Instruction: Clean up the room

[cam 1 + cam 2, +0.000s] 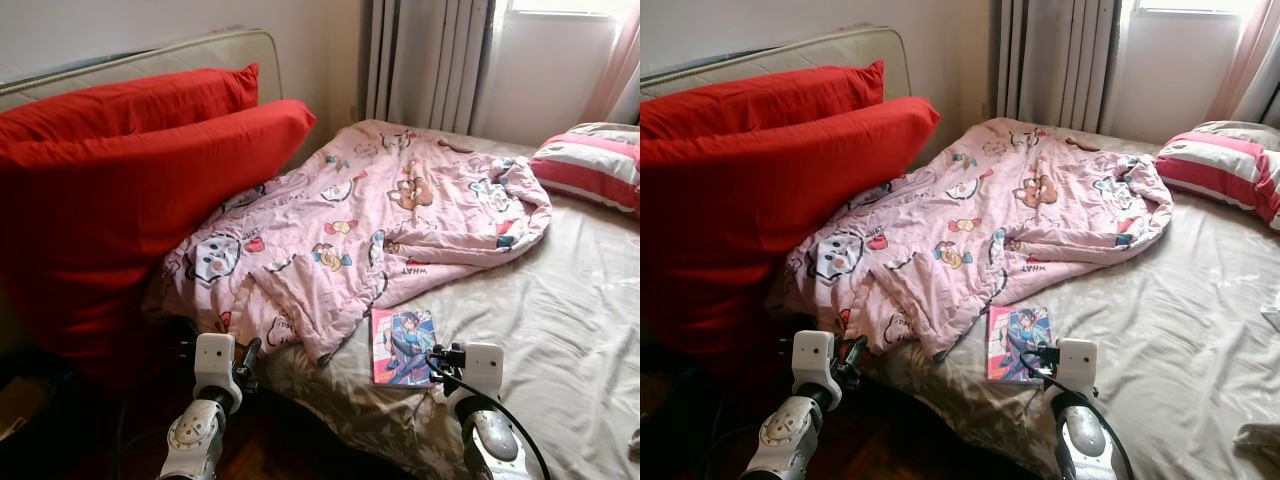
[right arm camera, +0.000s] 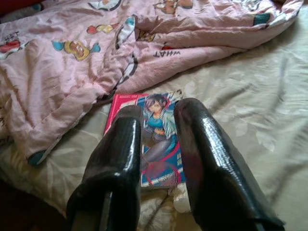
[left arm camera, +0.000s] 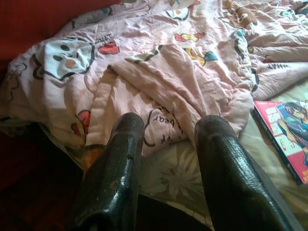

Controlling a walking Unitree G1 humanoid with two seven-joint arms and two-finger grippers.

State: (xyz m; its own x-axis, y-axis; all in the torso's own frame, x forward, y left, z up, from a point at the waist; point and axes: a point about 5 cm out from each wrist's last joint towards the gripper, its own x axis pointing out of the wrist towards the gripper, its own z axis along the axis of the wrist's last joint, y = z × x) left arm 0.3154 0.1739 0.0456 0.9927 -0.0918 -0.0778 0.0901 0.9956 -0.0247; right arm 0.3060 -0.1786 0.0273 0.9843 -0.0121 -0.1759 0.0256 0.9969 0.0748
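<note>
- Book (image 1: 403,346) on bed (image 1: 560,310), touching quilt (image 1: 380,220) edge.
- R claw (image 2: 156,144) released, over book.
- L claw (image 3: 166,159) released, at quilt's near hem.
- Red pillows (image 1: 120,190) beside quilt.

The right tool (image 2: 156,115) hangs over the bed (image 2: 240,96) with its two black fingers (image 2: 115,159) parted. Between and just past the fingertips lies a comic book (image 2: 156,108), flat on the floral sheet, its cover showing a drawn figure. Beyond the book, a rumpled pink cartoon-print quilt (image 2: 72,62) touches its far edge.
</note>
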